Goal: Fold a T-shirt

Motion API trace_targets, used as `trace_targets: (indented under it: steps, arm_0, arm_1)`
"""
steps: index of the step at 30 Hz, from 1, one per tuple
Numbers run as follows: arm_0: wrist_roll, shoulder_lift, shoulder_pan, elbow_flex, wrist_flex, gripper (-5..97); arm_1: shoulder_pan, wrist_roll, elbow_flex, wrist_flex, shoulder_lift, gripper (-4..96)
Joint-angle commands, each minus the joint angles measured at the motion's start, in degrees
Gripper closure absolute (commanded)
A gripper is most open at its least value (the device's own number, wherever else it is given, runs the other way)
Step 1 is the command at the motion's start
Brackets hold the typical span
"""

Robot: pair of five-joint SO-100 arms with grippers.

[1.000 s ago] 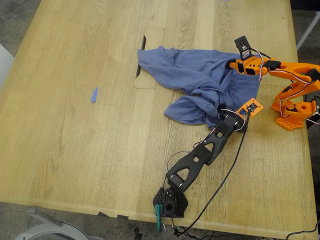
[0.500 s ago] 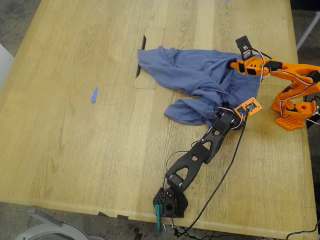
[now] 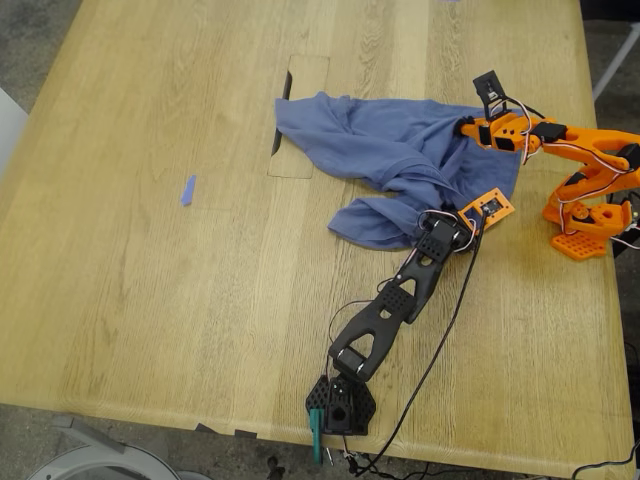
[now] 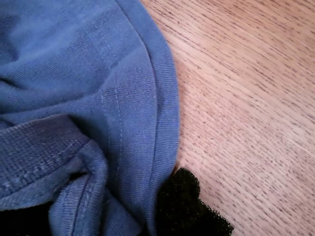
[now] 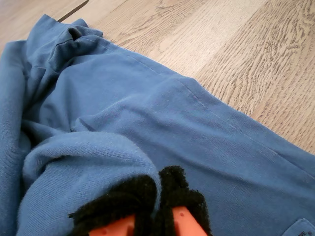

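Note:
The slate-blue T-shirt (image 3: 380, 150) lies crumpled on the wooden table, its print hidden in the folds. My first gripper (image 3: 430, 230), on the black arm, is open at a bunched hem at the shirt's near edge. In the first wrist view, ribbed hem fabric (image 4: 98, 123) lies loose between that gripper's parted black pads (image 4: 192, 211). My second gripper (image 3: 463, 128), on the orange arm, grips the shirt's edge on the exterior view's right. The second wrist view shows its black-padded fingertips (image 5: 182, 196) closed on a fold of the shirt (image 5: 147, 123).
A small blue tape scrap (image 3: 187, 190) lies at the exterior view's left. The table has a rectangular cutout panel (image 3: 300, 115) just beyond the shirt. The orange arm's base (image 3: 590, 225) stands at the exterior view's right edge, and the black arm's base (image 3: 340, 405) with its cable at the near edge.
My first gripper has moved toward the exterior view's left and farther from its base, pushing the bunched hem with it. The second gripper has hardly moved.

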Motion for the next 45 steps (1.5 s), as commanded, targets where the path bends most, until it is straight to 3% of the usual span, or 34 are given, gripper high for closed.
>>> trace_targets:
  steps: [1, 13, 20, 25, 30, 45]
  arm_0:
    - [1.0, -0.8, -7.6, -1.5, -0.2, 58]
    - [4.0, -1.5, -9.7, -1.5, -2.9, 75]
    - [4.0, -1.8, -10.1, -1.5, -3.6, 80]
    - [2.9, -0.7, -10.5, -1.5, -5.0, 92]
    - [1.1, 3.8, -12.0, -1.5, -5.4, 92]
    - [1.5, 30.5, -14.9, -1.8, -7.8, 92]
  arm_1:
    - [0.9, 0.4, -0.4, 0.2, 3.3, 91.3]
    - [1.8, 0.4, -0.9, 1.3, 4.8, 91.3]
    - [1.8, 0.4, -1.4, 2.2, 5.7, 91.3]
    - [1.3, 0.4, -2.5, 4.7, 7.5, 91.3]
    - [1.1, 0.4, -3.7, 7.6, 11.2, 91.3]
    - [-4.7, -0.9, -17.4, 15.9, 18.9, 91.3]
